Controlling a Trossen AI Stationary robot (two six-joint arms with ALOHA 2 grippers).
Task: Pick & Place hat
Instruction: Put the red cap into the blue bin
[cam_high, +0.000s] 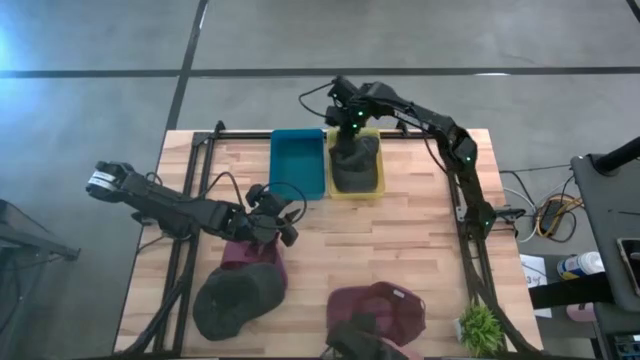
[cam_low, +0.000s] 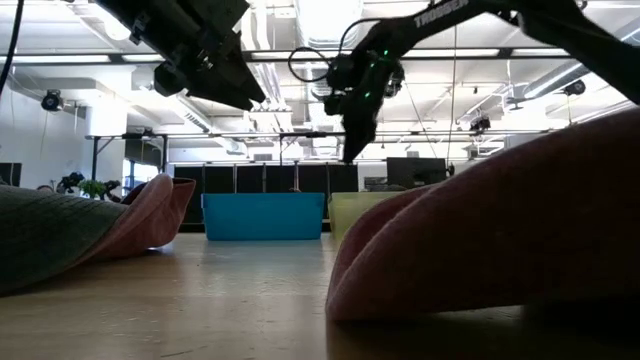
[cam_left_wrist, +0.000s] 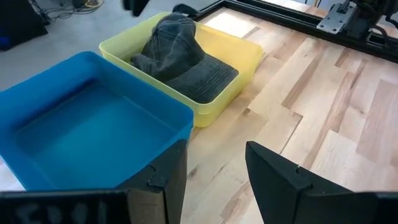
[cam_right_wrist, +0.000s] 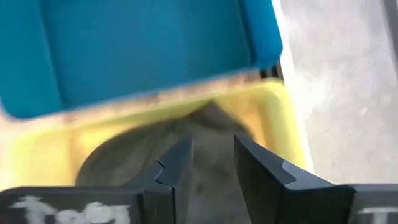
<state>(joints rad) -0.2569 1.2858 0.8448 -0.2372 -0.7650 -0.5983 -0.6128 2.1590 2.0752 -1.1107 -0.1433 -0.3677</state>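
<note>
We count two bins side by side at the far edge of the table (cam_high: 400, 250): one blue bin (cam_high: 298, 162), one yellow bin (cam_high: 372, 185), a narrow gap between their walls. We count four hats. One dark grey hat (cam_high: 353, 163) lies inside the yellow bin, crown up, brim flat, filling most of it. Three more sit on the near half of the table: one maroon hat (cam_high: 250, 252) under the left arm, one grey-green hat (cam_high: 235, 303) partly overlapping it, one more maroon hat (cam_high: 385, 308) near the front edge with a dark shape, which we can't identify, at its near side. One small green plant (cam_high: 480, 326) at the near right corner.

Right gripper (cam_right_wrist: 211, 163) hangs just above the hat in the yellow bin, fingers a little apart, nothing pinched between them. Left gripper (cam_left_wrist: 214, 165) hovers over the wood near the first maroon hat, aimed at the bins, fingers spread, nothing held.
</note>
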